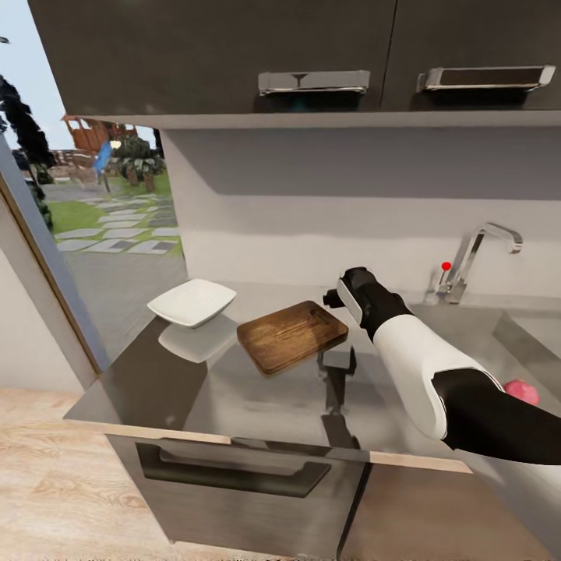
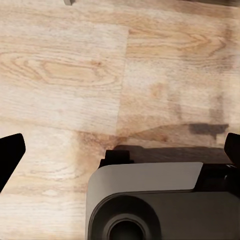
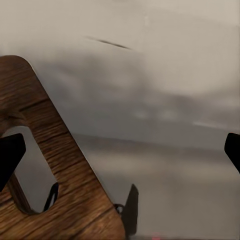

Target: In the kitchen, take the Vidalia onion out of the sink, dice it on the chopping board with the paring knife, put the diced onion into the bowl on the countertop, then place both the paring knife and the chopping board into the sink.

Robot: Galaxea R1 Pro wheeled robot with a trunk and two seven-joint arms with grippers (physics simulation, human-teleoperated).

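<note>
Right pincer (image 3: pixel 120 150) apart beside chopping board (image 1: pixel 292 336), bowl (image 1: pixel 192 302) just beyond, faucet (image 1: pixel 477 257) behind.

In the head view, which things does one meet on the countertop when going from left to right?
Shallow white bowl → brown wooden chopping board → right gripper at the board's far right corner → curved chrome faucet → pink round thing in the sink.

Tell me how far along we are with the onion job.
Early. Nothing looks done: the bowl is empty, the chopping board sits bare on the countertop, and a pink round object, likely the onion, lies by the sink. In hand: the open right gripper hovers at the board's handle end. Dicing, bowling and sink clean-up remain.
</note>
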